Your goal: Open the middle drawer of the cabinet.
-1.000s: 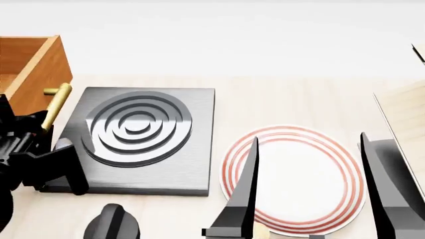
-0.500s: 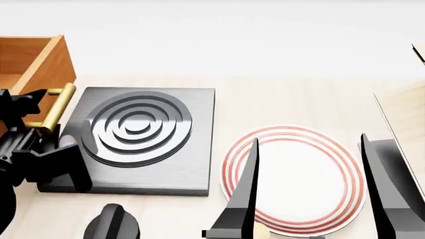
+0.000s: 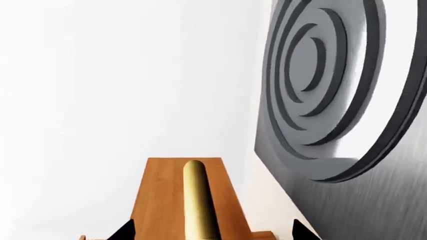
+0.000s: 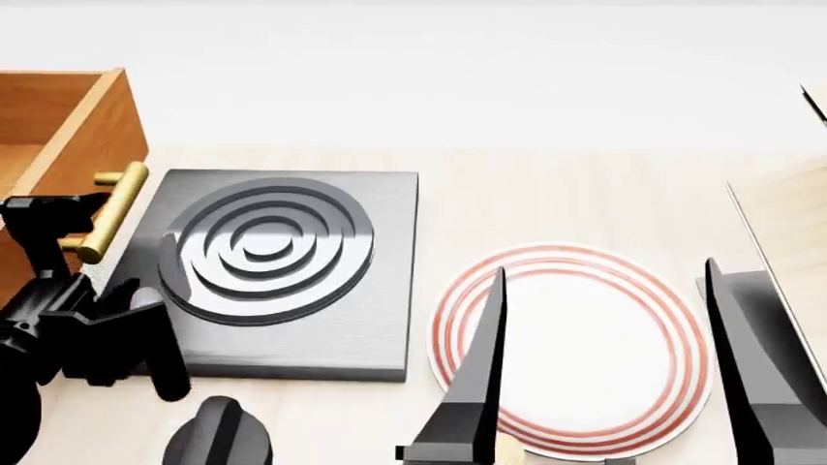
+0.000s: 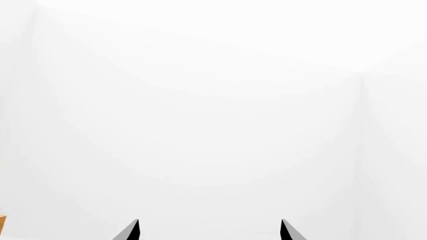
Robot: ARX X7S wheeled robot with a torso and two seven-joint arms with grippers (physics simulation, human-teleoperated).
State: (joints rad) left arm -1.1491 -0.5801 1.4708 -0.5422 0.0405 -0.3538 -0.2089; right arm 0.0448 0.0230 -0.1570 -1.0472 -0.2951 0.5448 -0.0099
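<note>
Standing pulled out at the table's far left, the orange-brown wooden middle drawer (image 4: 72,126) is showing its hollow inside, just beside the dark grey square burner plate with raised rings (image 4: 271,262). Straddling its brass cylindrical bar handle (image 3: 199,200), the black left gripper (image 3: 212,231) is spreading released fingertips either side. Beside the burner, the black right gripper (image 4: 607,368) is holding spread over the red-ringed white plate (image 4: 582,349).
</note>
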